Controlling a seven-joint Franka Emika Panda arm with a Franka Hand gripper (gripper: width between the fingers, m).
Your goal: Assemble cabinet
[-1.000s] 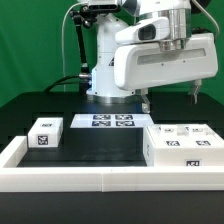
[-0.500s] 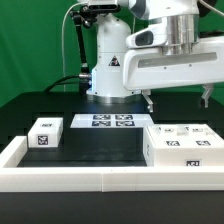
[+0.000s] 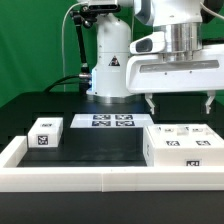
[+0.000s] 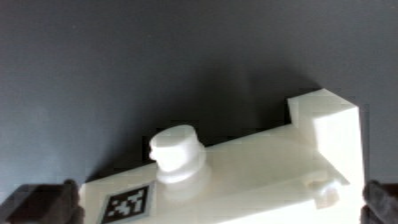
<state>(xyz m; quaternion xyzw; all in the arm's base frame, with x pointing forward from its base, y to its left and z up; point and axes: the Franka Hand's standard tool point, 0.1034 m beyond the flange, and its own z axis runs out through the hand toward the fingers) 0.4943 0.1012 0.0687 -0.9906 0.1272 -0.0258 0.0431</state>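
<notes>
The cabinet (image 3: pixel 180 143) is the large white box with tag marks on top, lying at the exterior view's right. My gripper (image 3: pixel 180 104) hangs above it, open and empty, with its fingers (image 3: pixel 150 103) spread about as wide as the box. In the wrist view the cabinet (image 4: pixel 267 165) shows a round peg (image 4: pixel 176 152) and a square tag (image 4: pixel 128 204). It lies between my gripper's (image 4: pixel 214 205) dark fingertips (image 4: pixel 43 204), which do not touch it. A small white tagged block (image 3: pixel 44 133) lies at the exterior view's left.
The marker board (image 3: pixel 112 121) lies flat at the middle back of the black table. A low white rail (image 3: pixel 90 178) edges the table's front and left side. The arm's white base (image 3: pixel 108 70) stands behind the board.
The hand has swung round and shifted to the exterior view's right, so both fingers now hang over the cabinet. Nothing on the table has moved.
</notes>
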